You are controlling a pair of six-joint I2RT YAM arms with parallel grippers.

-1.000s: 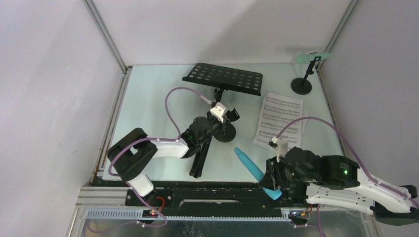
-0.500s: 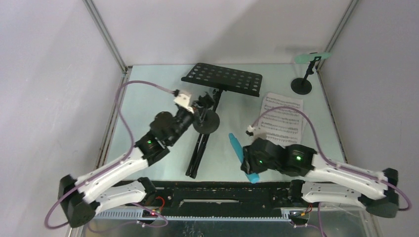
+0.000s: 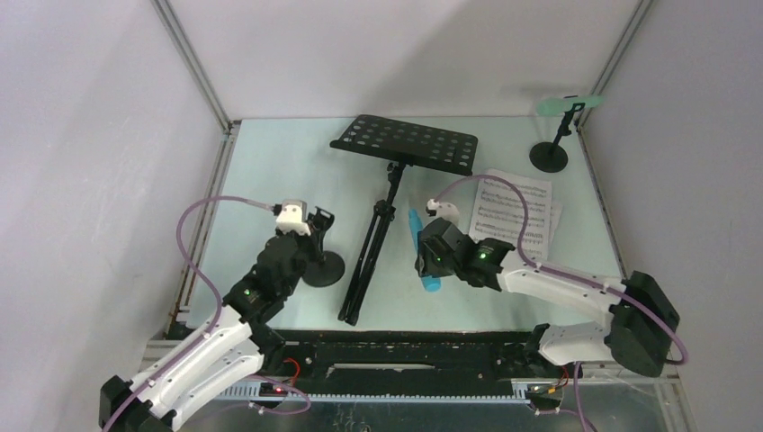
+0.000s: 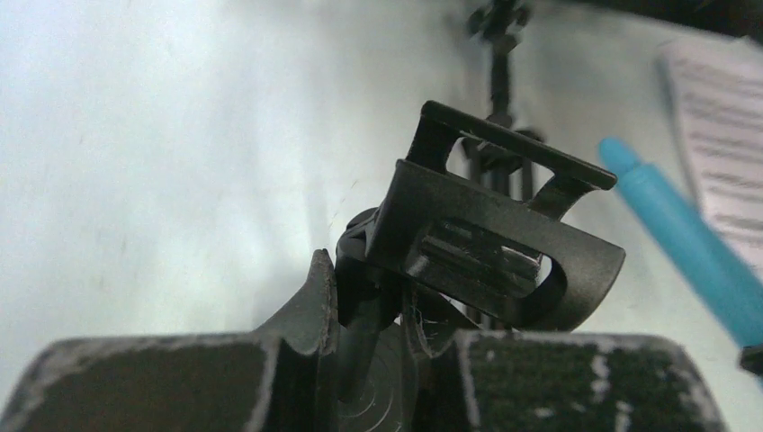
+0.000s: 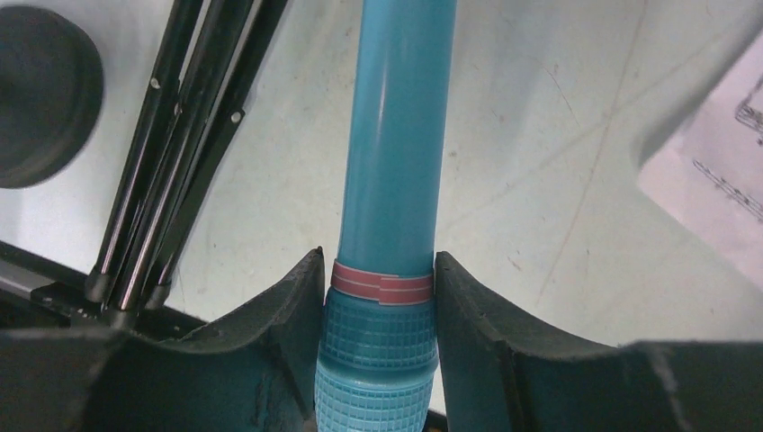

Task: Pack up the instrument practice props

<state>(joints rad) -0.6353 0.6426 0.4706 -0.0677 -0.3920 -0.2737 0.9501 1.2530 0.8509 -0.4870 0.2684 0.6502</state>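
Observation:
My left gripper (image 3: 312, 236) is shut on the stem of a small black round-based mic holder (image 3: 322, 267), left of the rack legs. In the left wrist view its clip (image 4: 497, 236) stands just beyond my fingers (image 4: 310, 301). My right gripper (image 3: 425, 261) is shut on the blue toy microphone (image 3: 419, 236), gripping it at its red band (image 5: 381, 286). The black music rack lies flat, its perforated desk (image 3: 406, 142) at the back and its folded legs (image 3: 367, 263) pointing towards me. White sheet-music pages (image 3: 513, 214) lie to the right. The mint-green microphone (image 3: 569, 103) rests in the second holder (image 3: 549, 156) at the far right corner.
Metal frame posts and grey walls close in the table on the left, back and right. A black rail (image 3: 405, 355) runs along the near edge. The rack legs (image 5: 171, 171) and the holder's base (image 5: 36, 99) lie just left of the blue microphone.
My left gripper has carried the mic holder away from the rack, leftward and nearer to me. My right gripper has carried the blue microphone from the near edge toward the table's middle.

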